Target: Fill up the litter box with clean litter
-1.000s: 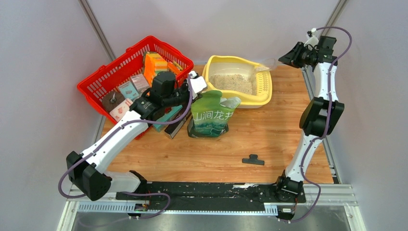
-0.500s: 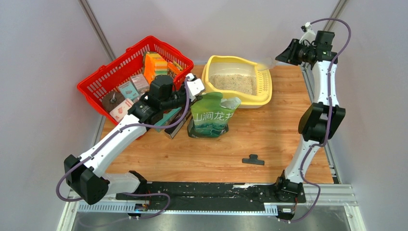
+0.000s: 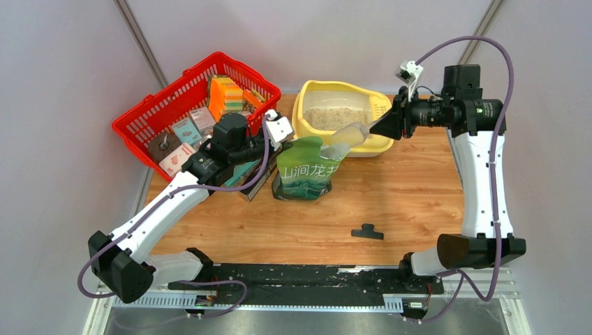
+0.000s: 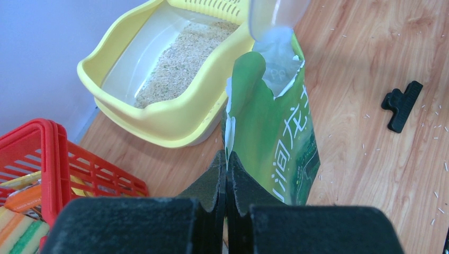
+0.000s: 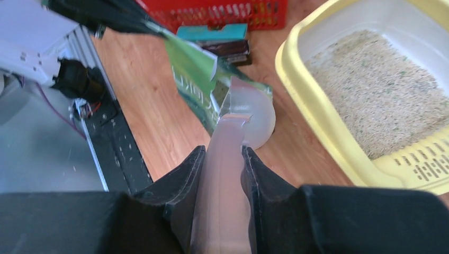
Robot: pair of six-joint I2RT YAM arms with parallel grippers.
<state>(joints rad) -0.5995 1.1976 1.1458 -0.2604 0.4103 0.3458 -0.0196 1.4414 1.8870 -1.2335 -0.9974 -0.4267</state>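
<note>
Top external view: a wooden surface (image 3: 405, 202) between pale walls (image 3: 63, 84); left jaws shut on the edge of the green bag (image 3: 307, 171); right jaws, a little open, grip a clear scoop (image 3: 348, 136) at the bag's top; the litter box (image 3: 301, 112) sits behind, clean litter (image 3: 335, 117) inside.

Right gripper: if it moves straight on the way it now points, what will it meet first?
Probably the open top of the green bag: the scoop in the right gripper points at it. Depth is unclear.
</note>
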